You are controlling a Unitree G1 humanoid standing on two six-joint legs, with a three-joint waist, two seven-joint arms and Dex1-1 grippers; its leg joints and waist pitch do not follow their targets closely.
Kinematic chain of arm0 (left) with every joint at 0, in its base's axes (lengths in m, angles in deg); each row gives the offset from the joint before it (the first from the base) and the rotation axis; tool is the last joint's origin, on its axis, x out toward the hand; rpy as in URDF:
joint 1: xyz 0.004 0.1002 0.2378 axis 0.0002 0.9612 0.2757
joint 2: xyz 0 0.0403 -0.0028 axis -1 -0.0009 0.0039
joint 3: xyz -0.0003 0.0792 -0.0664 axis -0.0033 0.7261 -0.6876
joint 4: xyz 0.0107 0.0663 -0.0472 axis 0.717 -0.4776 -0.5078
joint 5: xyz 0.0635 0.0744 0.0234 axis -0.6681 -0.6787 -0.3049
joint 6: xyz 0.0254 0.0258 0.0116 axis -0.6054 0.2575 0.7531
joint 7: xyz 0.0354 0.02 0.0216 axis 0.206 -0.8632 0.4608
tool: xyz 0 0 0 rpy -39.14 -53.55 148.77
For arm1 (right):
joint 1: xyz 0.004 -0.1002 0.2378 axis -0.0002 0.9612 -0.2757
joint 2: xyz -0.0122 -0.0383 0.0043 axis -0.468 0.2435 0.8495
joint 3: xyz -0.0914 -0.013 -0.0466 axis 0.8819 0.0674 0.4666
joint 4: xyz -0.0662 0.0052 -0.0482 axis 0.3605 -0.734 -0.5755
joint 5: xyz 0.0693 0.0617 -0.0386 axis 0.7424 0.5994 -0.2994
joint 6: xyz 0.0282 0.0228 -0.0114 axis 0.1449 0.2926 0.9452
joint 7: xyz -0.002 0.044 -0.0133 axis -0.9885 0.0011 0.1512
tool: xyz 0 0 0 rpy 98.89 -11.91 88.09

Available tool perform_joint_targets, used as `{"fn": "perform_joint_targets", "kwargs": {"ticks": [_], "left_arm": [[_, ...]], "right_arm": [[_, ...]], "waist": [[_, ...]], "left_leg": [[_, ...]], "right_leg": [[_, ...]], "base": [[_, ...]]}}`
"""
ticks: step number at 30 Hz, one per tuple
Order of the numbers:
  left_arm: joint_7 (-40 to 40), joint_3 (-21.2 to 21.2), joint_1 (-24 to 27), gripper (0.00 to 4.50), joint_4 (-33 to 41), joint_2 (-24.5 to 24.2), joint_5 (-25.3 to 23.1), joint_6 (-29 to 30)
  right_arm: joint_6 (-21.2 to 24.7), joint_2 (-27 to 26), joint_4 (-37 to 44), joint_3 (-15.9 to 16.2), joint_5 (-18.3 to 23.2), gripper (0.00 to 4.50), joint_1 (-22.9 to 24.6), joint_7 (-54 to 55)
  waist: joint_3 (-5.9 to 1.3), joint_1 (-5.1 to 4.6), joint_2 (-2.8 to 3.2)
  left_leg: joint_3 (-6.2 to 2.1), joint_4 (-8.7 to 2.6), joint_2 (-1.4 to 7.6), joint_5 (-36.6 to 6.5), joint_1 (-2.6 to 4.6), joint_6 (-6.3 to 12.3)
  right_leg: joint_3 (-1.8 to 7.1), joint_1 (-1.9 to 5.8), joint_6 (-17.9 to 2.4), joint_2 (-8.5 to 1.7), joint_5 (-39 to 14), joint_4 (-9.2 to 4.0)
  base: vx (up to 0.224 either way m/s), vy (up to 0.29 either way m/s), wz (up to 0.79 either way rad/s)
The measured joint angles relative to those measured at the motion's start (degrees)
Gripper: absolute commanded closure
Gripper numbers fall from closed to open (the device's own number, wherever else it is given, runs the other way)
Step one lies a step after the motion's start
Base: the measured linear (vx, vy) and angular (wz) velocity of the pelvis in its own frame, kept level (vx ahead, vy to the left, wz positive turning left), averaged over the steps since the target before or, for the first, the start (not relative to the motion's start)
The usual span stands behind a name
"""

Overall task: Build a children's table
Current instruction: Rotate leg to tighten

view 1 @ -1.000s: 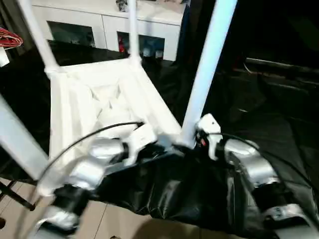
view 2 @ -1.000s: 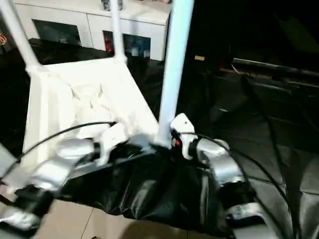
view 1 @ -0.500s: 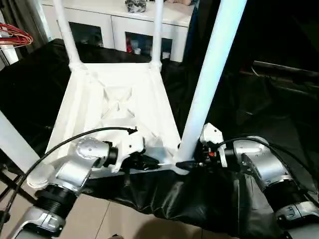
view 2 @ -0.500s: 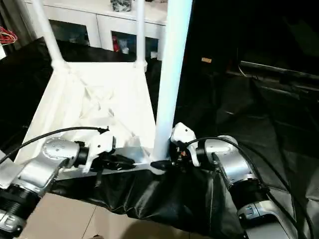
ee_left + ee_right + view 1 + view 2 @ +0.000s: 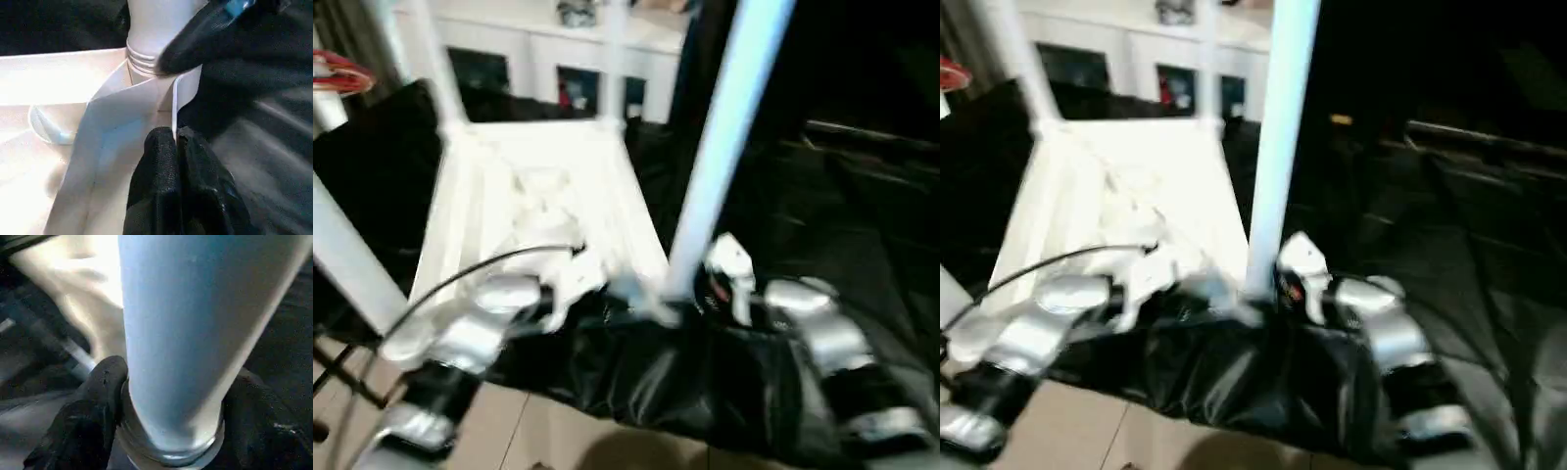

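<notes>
The children's table lies upside down, its ribbed white tabletop (image 5: 548, 186) on black cloth with white legs standing up from the corner sockets. My left gripper (image 5: 175, 134) is shut on the thin rim wall at the near right corner (image 5: 617, 289). My right gripper (image 5: 173, 396) is at the base of the near right leg (image 5: 720, 147), one black finger (image 5: 102, 387) on each side of the tube, touching it. In the left wrist view a right fingertip (image 5: 195, 39) presses on the leg just above its ringed collar (image 5: 142, 61).
A white cabinet (image 5: 519, 39) with glass doors stands behind the table. Black cloth (image 5: 685, 382) hangs over the front edge above the tiled floor (image 5: 558, 441). Red wire loops (image 5: 337, 73) sit at the far left. The near left leg (image 5: 342, 255) slants across my left arm's side.
The head views have swung and blurred, so the camera moved. Both grippers remain at the near right corner. The right gripper's fingers have drawn in round the leg's base.
</notes>
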Motion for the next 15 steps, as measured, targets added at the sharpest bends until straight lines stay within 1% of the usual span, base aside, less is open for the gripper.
{"fn": "perform_joint_targets", "kwargs": {"ticks": [1,2,4,6,8,9,11,12,13,15], "left_arm": [[0.5,0.0,-0.1,4.50,0.0,0.3,-0.2,0.2],[4.2,-0.2,-0.2,4.50,-0.1,2.5,-1.1,1.7],[9.9,-0.8,-1.0,4.50,-1.2,6.1,-3.0,3.3],[12.6,-0.7,-1.3,4.50,-1.5,7.5,-3.7,3.8],[13.4,-0.7,-1.3,4.50,-1.5,8.1,-4.3,3.9],[13.4,-0.7,-1.3,4.50,-1.5,8.1,-4.3,3.8],[13.2,-0.7,-1.3,4.50,-1.5,8.1,-4.3,3.8],[13.0,-0.7,-1.3,4.50,-1.5,8.1,-4.3,3.8],[12.6,-0.7,-1.3,4.50,-1.4,7.9,-4.3,3.8],[12.0,-0.7,-1.3,4.50,-1.2,7.5,-4.2,3.8]], "right_arm": [[0.0,-0.3,-0.2,-0.2,0.0,1.83,-0.1,0.8],[0.3,-2.4,-1.0,-1.5,-0.5,1.83,-0.4,6.4],[0.8,-5.6,-2.2,-3.5,-1.5,1.83,-1.2,14.8],[0.8,-6.1,-2.6,-3.6,-2.7,1.83,-2.0,17.6],[0.7,-6.2,-2.5,-3.6,-3.0,1.83,-2.0,18.3],[0.7,-6.2,-2.5,-3.6,-3.0,1.32,-2.0,18.3],[0.8,-6.2,-2.5,-3.7,-2.4,1.13,-2.0,18.0],[0.8,-6.2,-2.5,-3.7,-2.4,1.13,-1.9,17.6],[0.8,-6.1,-2.4,-3.7,-2.4,0.88,-1.9,17.1],[0.8,-6.0,-2.3,-3.7,-2.4,0.74,-1.9,16.0]], "waist": [[0.00,-0.08,0.00],[-0.02,-0.38,0.00],[-0.05,-0.51,0.06],[-0.05,-0.51,0.06],[-0.07,-0.38,0.08],[-0.08,-0.34,0.10],[-0.08,-0.31,0.11],[-0.08,-0.33,0.11],[-0.07,-0.39,0.12],[-0.07,-0.48,0.11]], "left_leg": [[0.00,0.01,0.00,0.0,0.00,0.00],[0.00,0.02,0.00,0.0,0.01,0.00],[0.00,0.01,-0.01,0.0,0.00,0.00],[0.00,-0.04,-0.01,0.0,-0.03,0.00],[0.01,-0.14,-0.02,0.0,-0.02,0.00],[0.00,-0.18,-0.02,0.0,-0.01,0.00],[0.00,-0.20,-0.02,0.0,-0.01,-0.01],[0.00,-0.20,-0.02,0.0,-0.02,-0.01],[0.00,-0.20,-0.02,0.0,-0.02,-0.01],[0.01,-0.20,-0.02,0.0,-0.03,-0.01]], "right_leg": [[0.00,0.00,0.0,0.00,0.0,0.00],[0.01,0.00,0.0,0.00,0.0,0.00],[0.02,-0.01,0.0,0.00,0.0,0.00],[0.02,-0.03,0.0,0.00,0.0,0.00],[0.02,-0.03,0.0,0.00,0.0,0.00],[0.01,-0.03,0.0,0.00,0.0,0.00],[0.00,-0.04,0.0,0.01,0.0,0.00],[0.00,-0.06,0.0,0.01,0.0,0.00],[0.00,-0.05,0.0,0.01,0.0,-0.02],[0.00,-0.06,0.0,0.01,0.0,-0.03]], "base": [[0.000,0.000,0.00],[0.000,0.000,0.00],[0.000,0.000,0.00],[0.000,0.000,0.00],[0.000,0.000,0.00],[0.000,0.000,0.00],[0.000,0.000,0.00],[0.000,0.000,0.00],[0.000,0.000,0.00],[0.000,0.000,0.00]]}}
